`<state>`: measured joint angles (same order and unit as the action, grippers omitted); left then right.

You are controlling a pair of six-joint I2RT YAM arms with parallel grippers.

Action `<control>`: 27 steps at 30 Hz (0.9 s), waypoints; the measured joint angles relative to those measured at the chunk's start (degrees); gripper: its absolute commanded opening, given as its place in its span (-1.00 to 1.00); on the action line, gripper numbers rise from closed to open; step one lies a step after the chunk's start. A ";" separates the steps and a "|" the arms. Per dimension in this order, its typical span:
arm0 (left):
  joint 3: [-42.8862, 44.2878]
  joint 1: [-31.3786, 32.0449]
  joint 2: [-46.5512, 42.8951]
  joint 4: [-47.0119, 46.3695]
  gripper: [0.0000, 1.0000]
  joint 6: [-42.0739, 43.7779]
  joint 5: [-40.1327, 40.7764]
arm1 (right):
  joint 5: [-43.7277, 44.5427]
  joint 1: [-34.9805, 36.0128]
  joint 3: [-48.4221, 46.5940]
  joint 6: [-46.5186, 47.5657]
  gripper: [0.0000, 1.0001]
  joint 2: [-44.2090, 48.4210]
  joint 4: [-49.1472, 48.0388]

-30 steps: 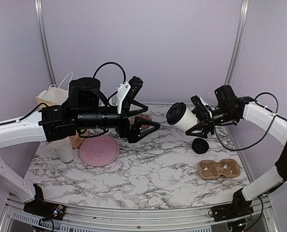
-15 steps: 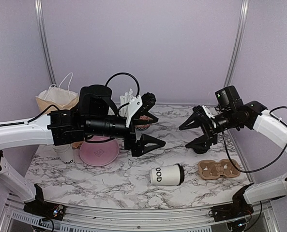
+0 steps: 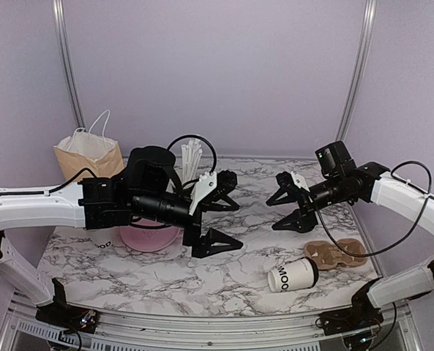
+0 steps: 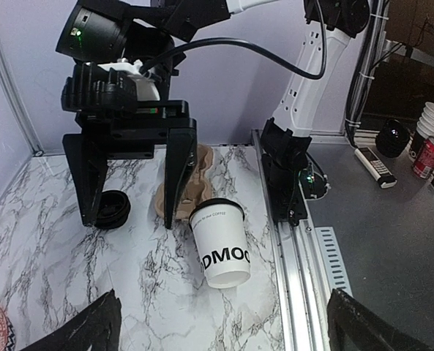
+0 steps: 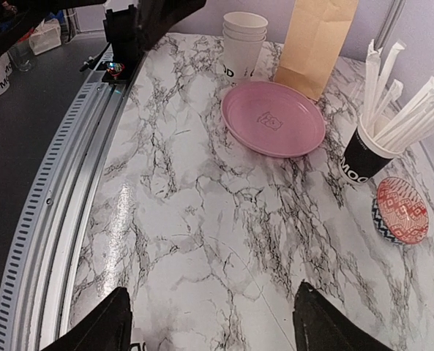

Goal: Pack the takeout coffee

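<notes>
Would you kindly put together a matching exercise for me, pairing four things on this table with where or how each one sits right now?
Things:
1. takeout coffee
2. pink plate
3. black cup of straws
4. cardboard carrier

States:
A. upright, beside the patterned dish
B. its cup pockets empty
C. on its side, lid on
D. flat, next to the brown paper bag

Pairs: 1-C, 2-D, 3-A, 4-B.
</notes>
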<state>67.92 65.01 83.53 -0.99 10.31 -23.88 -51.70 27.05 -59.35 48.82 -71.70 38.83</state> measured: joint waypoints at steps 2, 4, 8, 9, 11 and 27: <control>0.00 0.22 -0.09 0.00 0.95 0.44 -1.70 | 0.52 0.00 0.00 -0.35 0.48 0.00 -0.28; 0.00 0.50 -0.15 0.00 0.94 0.74 -3.34 | 1.01 0.00 0.02 -0.66 0.49 0.00 -0.46; 0.00 1.27 -0.22 0.02 0.96 0.87 -5.16 | 1.38 -0.35 0.07 -1.53 0.52 0.00 -0.66; 0.02 1.51 -0.20 0.02 0.97 0.87 -5.05 | 1.38 -0.74 0.07 -2.08 0.54 0.00 -0.72; 0.57 2.58 0.07 0.28 0.98 0.68 -2.93 | 1.22 -2.32 0.07 -3.58 0.60 0.00 -1.09; 31.56 17.84 37.20 17.64 0.98 -7.82 30.53 | 11.65 -20.06 1.03 -15.19 0.97 2.05 -4.98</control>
<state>99.48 82.85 120.73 16.64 2.48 6.66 -40.05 6.98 -58.33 33.63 -69.65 33.85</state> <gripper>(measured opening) 0.988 0.984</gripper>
